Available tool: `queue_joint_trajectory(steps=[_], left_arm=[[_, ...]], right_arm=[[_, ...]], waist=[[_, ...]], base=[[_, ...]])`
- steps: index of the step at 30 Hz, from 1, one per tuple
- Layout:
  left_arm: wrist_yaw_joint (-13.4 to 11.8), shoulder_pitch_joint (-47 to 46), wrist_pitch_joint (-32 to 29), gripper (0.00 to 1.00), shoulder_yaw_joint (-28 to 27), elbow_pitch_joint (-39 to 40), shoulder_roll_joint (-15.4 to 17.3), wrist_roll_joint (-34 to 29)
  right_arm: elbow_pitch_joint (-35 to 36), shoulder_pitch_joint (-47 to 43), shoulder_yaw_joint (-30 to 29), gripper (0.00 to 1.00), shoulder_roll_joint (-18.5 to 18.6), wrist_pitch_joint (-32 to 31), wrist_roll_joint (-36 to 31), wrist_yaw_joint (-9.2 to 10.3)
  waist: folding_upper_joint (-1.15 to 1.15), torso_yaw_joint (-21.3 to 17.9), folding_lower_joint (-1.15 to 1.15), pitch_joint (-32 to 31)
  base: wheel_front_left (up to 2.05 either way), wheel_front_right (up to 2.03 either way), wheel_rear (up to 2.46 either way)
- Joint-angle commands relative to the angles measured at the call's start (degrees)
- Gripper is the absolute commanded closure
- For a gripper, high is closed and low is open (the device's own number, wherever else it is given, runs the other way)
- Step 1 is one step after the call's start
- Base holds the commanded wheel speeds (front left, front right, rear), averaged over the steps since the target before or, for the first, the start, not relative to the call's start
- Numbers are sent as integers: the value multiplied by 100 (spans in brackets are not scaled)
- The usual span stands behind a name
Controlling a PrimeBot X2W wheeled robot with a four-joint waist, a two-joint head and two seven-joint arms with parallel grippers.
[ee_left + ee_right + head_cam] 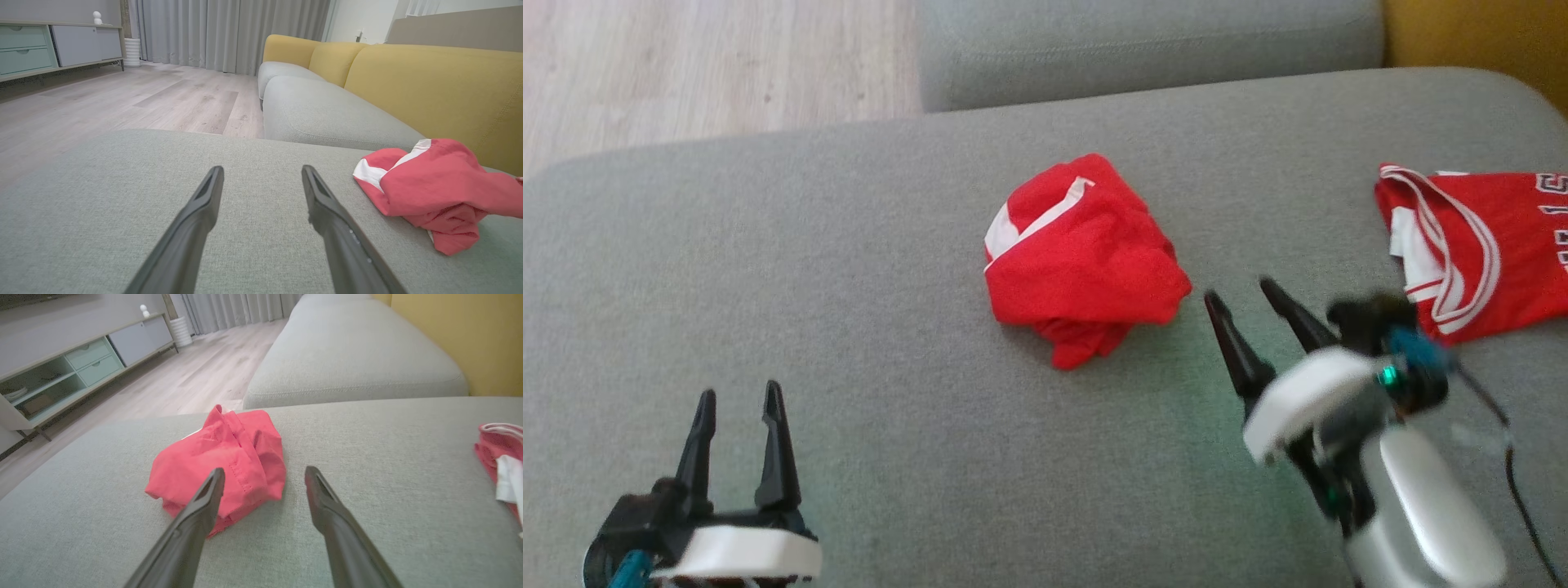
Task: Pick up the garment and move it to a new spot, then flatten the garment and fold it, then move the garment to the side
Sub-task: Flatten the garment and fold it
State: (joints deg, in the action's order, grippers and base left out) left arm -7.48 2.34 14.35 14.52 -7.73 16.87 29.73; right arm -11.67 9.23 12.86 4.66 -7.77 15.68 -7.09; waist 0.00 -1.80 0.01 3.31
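Right claw spread as wide as it goes, gripping nothing, poised over the grey sofa seat. Just ahead of its fingertips and a little to their left, the red garment, crumpled in a heap on the seat with a white band showing on top (near the tips, yet apart from them in the head view). Seen along this claw's own fingers, the near edge of the heap partly hidden behind the left finger. Off to the right of the same claw, a second red jersey with white striped trim, lying flatter. Left claw likewise fully spread and empty, fingers pointing forward over bare cushion. Red garment well apart from it, ahead and to its right. Beyond both claws, a yellow backrest and pale wood floor.
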Motion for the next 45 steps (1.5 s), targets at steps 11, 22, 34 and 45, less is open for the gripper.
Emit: queue_joint_trajectory(steps=[11, 22, 34, 45], left_arm=[[64, -564, -19, 0, -120, 124, 99, -23], [66, -587, -7, 0, -103, 73, 108, 3], [30, -530, 10, 0, -125, 124, 121, 27], [48, -595, 26, 0, -79, 147, 83, 17]], right_arm=[[-1339, 1669, 725, 0, 148, -776, 539, -40], [-1723, 2018, 1662, 100, 254, -339, 928, -40], [-632, 2850, 2161, 100, 196, -174, 1194, -40], [-51, 3842, 2328, 100, -170, 568, 3295, -40]], waist=[[0, 352, -1, 376], [0, 428, -1, 360], [0, 303, -1, 227], [0, 358, -1, 274]], base=[[0, 0, 0], [0, 0, 0], [0, 0, 0], [0, 0, 0]])
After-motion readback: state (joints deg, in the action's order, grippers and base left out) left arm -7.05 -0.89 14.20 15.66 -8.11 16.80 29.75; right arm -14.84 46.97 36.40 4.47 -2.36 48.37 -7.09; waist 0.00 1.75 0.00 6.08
